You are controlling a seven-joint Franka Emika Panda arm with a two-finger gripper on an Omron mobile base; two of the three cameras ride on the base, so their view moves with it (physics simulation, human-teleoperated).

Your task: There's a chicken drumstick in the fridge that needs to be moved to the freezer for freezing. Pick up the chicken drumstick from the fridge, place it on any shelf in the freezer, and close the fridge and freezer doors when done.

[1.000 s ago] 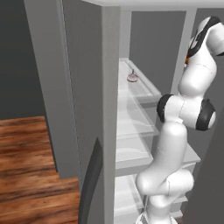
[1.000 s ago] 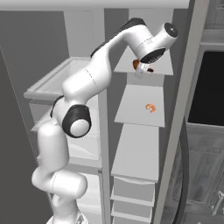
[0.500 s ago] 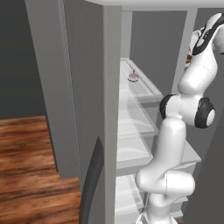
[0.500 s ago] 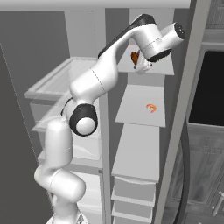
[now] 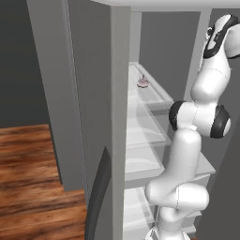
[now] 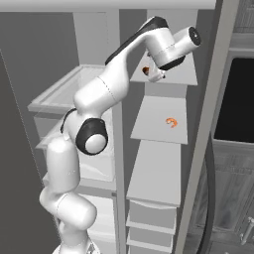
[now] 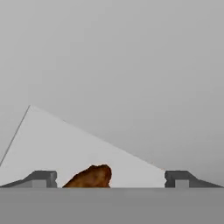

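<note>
In the freezer (image 6: 163,149), the chicken drumstick (image 6: 146,70) sits at the top shelf (image 6: 183,74), between my spread fingers (image 7: 41,178) (whether it rests on the slab, I cannot tell). An orange curled bit (image 6: 171,122) lies one shelf lower. The fridge (image 5: 145,122) holds a pinkish round item (image 5: 143,82); wood floor (image 5: 33,178) lies left.

Even, diffuse light fills all three rendered views, without glare or hard shadows. The freezer (image 6: 163,149) interior reads pale grey. Edges look slightly soft and low-resolution; nothing is distorted.
</note>
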